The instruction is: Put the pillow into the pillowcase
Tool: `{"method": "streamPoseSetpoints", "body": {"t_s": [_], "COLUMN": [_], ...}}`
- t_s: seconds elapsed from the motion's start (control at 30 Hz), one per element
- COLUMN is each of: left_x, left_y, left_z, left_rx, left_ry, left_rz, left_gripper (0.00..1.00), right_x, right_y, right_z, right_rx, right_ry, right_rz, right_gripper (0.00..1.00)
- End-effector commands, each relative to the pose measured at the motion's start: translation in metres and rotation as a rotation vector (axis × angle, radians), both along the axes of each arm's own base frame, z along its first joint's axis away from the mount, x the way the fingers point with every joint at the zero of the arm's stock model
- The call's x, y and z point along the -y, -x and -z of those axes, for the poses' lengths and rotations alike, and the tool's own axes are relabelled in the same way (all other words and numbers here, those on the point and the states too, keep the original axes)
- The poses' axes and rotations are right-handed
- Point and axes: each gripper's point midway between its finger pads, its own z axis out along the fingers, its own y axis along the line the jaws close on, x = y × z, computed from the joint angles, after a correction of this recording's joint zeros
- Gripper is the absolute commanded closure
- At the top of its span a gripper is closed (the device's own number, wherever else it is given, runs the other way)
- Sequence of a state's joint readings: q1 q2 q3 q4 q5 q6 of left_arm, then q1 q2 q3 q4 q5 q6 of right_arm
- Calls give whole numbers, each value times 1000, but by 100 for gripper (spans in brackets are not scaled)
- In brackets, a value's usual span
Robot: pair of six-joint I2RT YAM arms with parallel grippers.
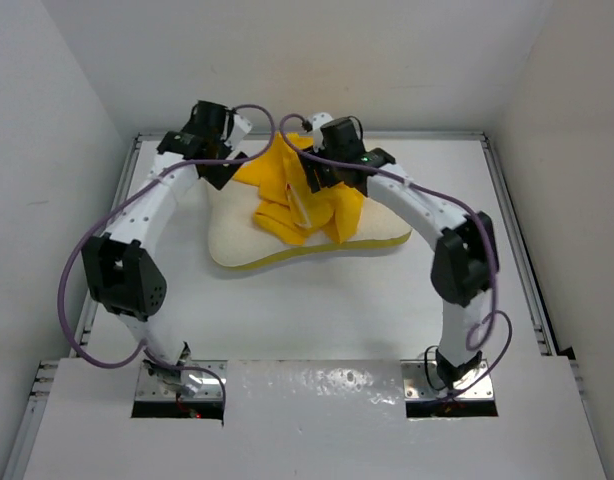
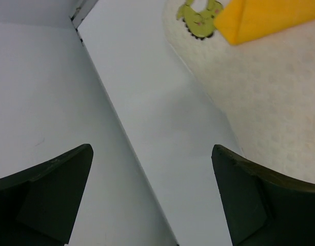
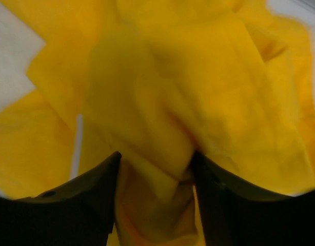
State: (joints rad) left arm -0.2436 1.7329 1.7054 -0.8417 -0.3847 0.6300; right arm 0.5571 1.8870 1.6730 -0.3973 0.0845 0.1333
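Note:
The cream pillow (image 1: pixel 287 255) lies flat in the middle of the table, its yellow edge band toward the near side. The yellow pillowcase (image 1: pixel 287 195) sits crumpled across its middle. My left gripper (image 1: pixel 227 172) hovers at the pillow's far-left corner. In the left wrist view it (image 2: pixel 151 148) is open over bare table, with the pillow (image 2: pixel 260 102), its green logo (image 2: pixel 200 18) and a pillowcase edge (image 2: pixel 270 18) to the right. My right gripper (image 3: pixel 155 156) is open, its fingers straddling a bunched fold of pillowcase (image 3: pixel 173 77). A patch of pillow (image 3: pixel 8 56) shows at left.
White enclosure walls (image 1: pixel 77 120) ring the table (image 1: pixel 317 320) on three sides, and the left wall (image 2: pixel 34 102) is close to my left gripper. Purple cables (image 1: pixel 77 260) loop off both arms. A metal rail (image 1: pixel 517 240) runs along the table's right edge.

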Motion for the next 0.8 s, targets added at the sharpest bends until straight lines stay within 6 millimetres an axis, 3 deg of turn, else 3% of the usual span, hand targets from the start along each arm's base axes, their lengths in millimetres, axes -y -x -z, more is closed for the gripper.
{"method": "streamPoseSetpoints", "body": {"t_s": [0.0, 0.03, 0.07, 0.1, 0.13, 0.2, 0.23, 0.27, 0.3, 0.33, 0.37, 0.4, 0.43, 0.47, 0.5, 0.57, 0.6, 0.67, 0.77], "left_x": [-13, 7, 15, 28, 32, 35, 32, 31, 27, 25, 24, 21, 20, 20, 21, 22, 23, 24, 25], "left_y": [12, 13, 16, 19, 20, 17, 15, 13, 10, 9, 4, 3, 1, -1, -3, -8, -10, -16, -20], "left_z": [-93, -90, -89, -85, -83, -81, -82, -85, -86, -89, -95, -98, -105, -106, -107, -110, -113, -117, -120], "left_rx": [280, 259, 247, 218, 207, 206, 215, 230, 244, 256, 280, 294, 313, 317, 318, 329, 335, 347, 355], "left_ry": [213, 303, 345, 408, 425, 451, 447, 445, 436, 432, 435, 430, 434, 436, 441, 447, 450, 456, 461], "left_rz": [-74, -7, 17, 46, 56, 48, 33, 26, 2, -12, -25, -37, -41, -46, -45, -46, -47, -48, -42], "left_gripper": [0, 0, 0, 0, 0, 0, 0, 0, 0, 0, 0, 0, 0, 0, 0, 0, 0, 0, 0], "right_x": [-5, -9, -17, -24, -29, -39, -40, -31, -26, -18, 8, 28, 42, 59, 94, 122, 131, 130, 103], "right_y": [-6, -8, -10, -11, -13, -3, 7, 26, 41, 51, 75, 78, 80, 81, 80, 79, 82, 88, 106], "right_z": [27, 41, 11, -4, -47, -109, -127, -210, -239, -235, -288, -294, -279, -276, -280, -259, -259, -265, -290], "right_rx": [-133, -177, -162, -134, -48, 63, 98, 292, 363, 381, 520, 550, 525, 525, 544, 490, 493, 502, 552], "right_ry": [31, 57, 36, 34, -12, -134, -183, -307, -358, -368, -431, -425, -398, -374, -350, -281, -266, -272, -345], "right_rz": [5, -8, -38, -67, -82, -128, -147, -173, -193, -186, -165, -91, -42, 27, 171, 293, 330, 306, 108], "right_gripper": [48, 90, 100, 100, 100, 100, 100, 100, 100, 100, 100, 100, 100, 100, 100, 100, 100, 100, 100]}}
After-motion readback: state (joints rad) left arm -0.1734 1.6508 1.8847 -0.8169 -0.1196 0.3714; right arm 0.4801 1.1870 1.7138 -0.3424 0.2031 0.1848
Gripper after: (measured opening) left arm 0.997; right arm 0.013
